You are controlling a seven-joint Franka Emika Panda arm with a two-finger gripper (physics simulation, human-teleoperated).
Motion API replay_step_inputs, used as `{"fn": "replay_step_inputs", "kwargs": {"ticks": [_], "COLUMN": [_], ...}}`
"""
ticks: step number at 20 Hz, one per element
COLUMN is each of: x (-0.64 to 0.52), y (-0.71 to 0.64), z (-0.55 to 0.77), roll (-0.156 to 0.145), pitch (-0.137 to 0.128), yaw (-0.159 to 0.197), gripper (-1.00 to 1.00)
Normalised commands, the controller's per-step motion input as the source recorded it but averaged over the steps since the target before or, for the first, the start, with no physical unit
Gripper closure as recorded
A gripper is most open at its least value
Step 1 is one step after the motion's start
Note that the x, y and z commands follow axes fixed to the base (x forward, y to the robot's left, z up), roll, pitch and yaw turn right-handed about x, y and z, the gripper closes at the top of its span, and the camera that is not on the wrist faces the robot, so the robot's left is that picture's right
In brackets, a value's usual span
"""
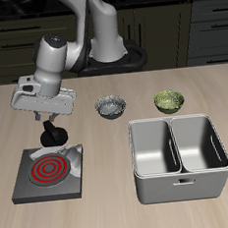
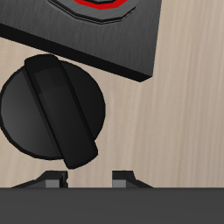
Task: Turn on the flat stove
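The flat stove (image 1: 51,173) is a thin dark plate near the table's front edge, and its ring burner (image 1: 49,170) glows red. Its black round knob (image 2: 52,107) fills the wrist view, with its raised bar running slantwise; a corner of the stove plate (image 2: 105,39) lies beyond it. My gripper (image 1: 53,134) hangs just over the knob at the plate's back edge. In the wrist view the gripper (image 2: 91,180) shows its two fingertips (image 2: 56,181) and a dark strip of its body. The fingertips stand a little apart by the bar's near end, with nothing between them.
A grey double-compartment metal tub (image 1: 179,157) stands beside the stove near the front edge. Two small bowls sit farther back, one patterned grey (image 1: 110,106) and one olive green (image 1: 168,101). Dark cabinets line the wall behind the table.
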Motion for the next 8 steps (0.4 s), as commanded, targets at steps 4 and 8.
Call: {"fn": "replay_step_inputs", "kwargs": {"ticks": [4,8], "x": [0.02,0.01], "y": [-0.09,0.13], "z": [0.12,0.15], "roll": [-0.001,0.026], "pitch": [-0.012,-0.017], "yaw": [-0.005,0.035], "gripper": [1.0,1.0]}}
